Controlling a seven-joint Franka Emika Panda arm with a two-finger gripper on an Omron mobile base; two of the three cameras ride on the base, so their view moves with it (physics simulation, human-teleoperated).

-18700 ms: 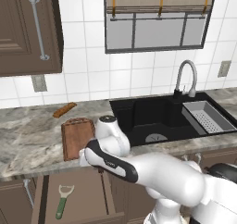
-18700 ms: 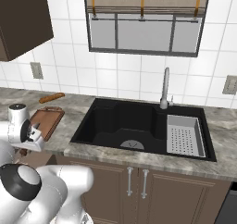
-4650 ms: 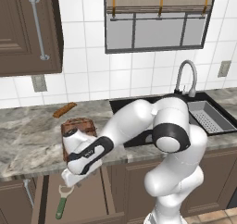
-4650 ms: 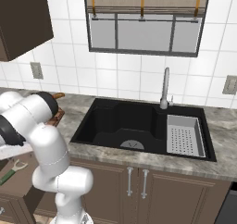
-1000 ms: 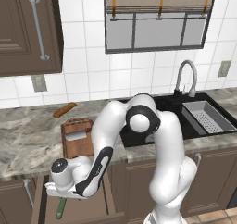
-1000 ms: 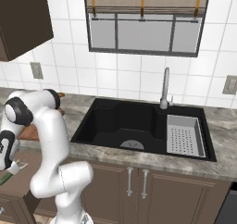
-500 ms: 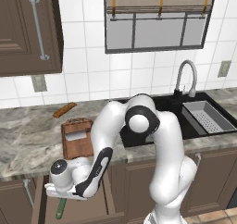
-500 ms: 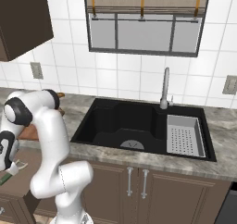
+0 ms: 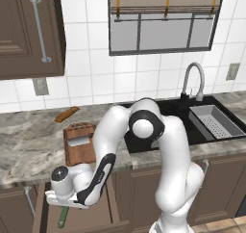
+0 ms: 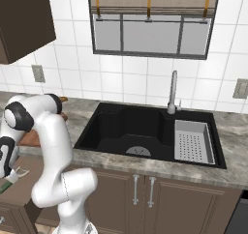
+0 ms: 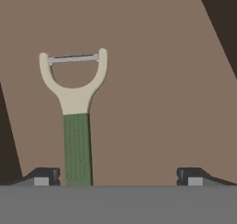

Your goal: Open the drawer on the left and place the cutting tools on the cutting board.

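Note:
The drawer (image 9: 98,212) stands pulled out below the counter at the left. On its floor (image 11: 152,79) lies the peeler (image 11: 76,140), green handle toward me and white head away. My gripper (image 11: 118,177) hangs open just over the handle end, which lies close by the left fingertip (image 11: 44,176). In the left base view my gripper (image 9: 66,204) points down into the drawer above the peeler (image 9: 61,221). The cutting board (image 9: 79,152) lies on the counter behind, with a pale flat tool (image 9: 77,141) on it. The peeler (image 10: 13,175) also shows at the left edge of the right base view.
An orange-brown bread stick (image 9: 67,114) lies on the counter behind the board. The black sink (image 9: 158,131) with a grey drain rack (image 9: 214,123) is to the right. A cabinet door (image 9: 29,30) hangs above the counter at the left.
The pale tool has come onto the board since the earliest frames. The arm has dropped from board height into the drawer. It has hardly moved over the last second.

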